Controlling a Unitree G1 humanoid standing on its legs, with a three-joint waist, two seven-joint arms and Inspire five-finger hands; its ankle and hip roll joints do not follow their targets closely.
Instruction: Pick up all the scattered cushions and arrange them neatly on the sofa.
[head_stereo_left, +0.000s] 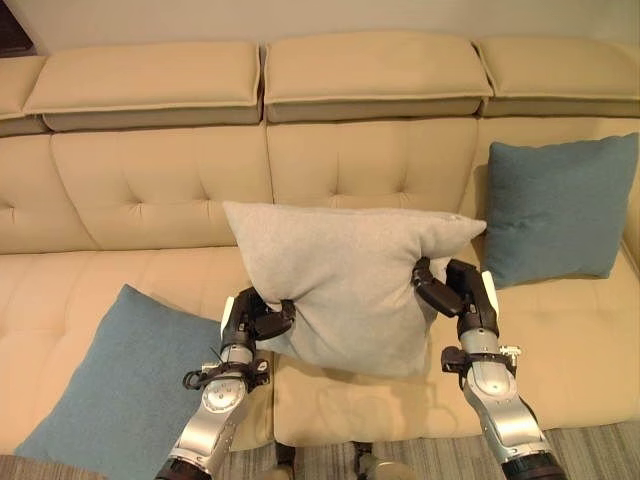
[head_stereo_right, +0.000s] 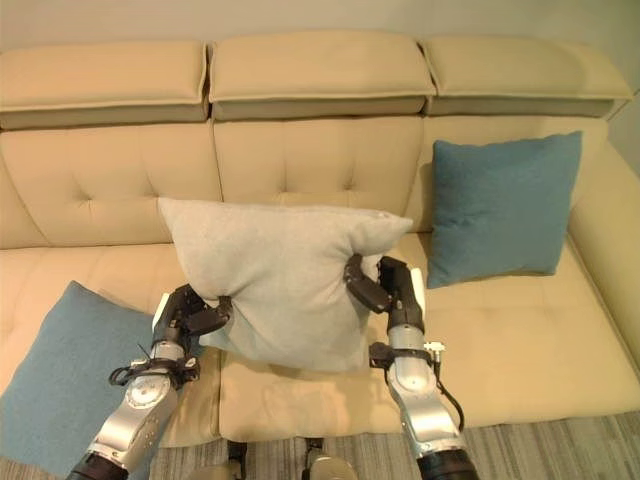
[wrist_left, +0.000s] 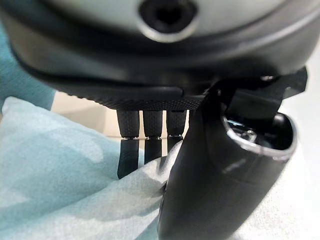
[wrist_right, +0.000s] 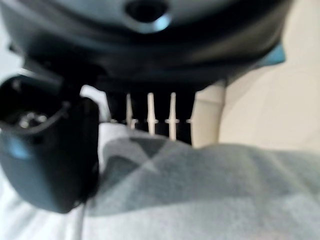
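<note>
You have the pale grey, soft fabric cushion held up between both hands in the centre of the head views, above the front of the beige tufted sofa, so the step in hand looks like carrying it to the backrest and setting it down upright. The left hand pinches the cushion's lower left edge, and in its wrist view the thumb and fingers close onto the cloth; the right hand grips the right edge just under the upper right corner, its fingers tucked behind the fabric with the thumb in front. Because the two grips sit at different heights, the cushion hangs tilted with its upper right corner drawn into a point, so level your hands before you lower it, or it is likely to land askew. Move both arms together, since the filling is soft and a loose pinch could slip off the cloth. Aim for the free middle stretch of the backrest, with the base on the seat and the back leaning on the buttoned panel. The teal square woven cushion at the right of the frame already leans upright against the backrest. A second teal square cushion lies at the lower left, hanging off the seat's front edge just beside your left arm, and it probably comes next.
</note>
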